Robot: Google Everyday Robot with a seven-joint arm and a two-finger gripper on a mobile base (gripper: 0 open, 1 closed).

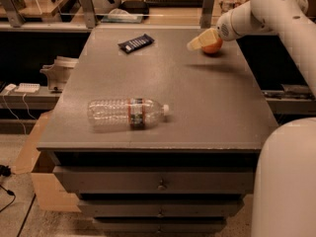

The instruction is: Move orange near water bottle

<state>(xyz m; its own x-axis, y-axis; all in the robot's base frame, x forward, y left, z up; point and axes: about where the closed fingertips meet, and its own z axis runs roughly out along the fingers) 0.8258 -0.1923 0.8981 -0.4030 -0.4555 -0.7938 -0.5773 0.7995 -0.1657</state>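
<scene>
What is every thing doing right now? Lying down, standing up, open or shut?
water bottle: lying on its side, cap on.
orange: far right, partly behind the gripper.
gripper: right at the orange.
snack bar: lying flat.
drawers: shut.

A lab or workshop is showing: a drawered table is standing among cluttered shelves, cables and cardboard, the claw hovering at its far right.
</scene>
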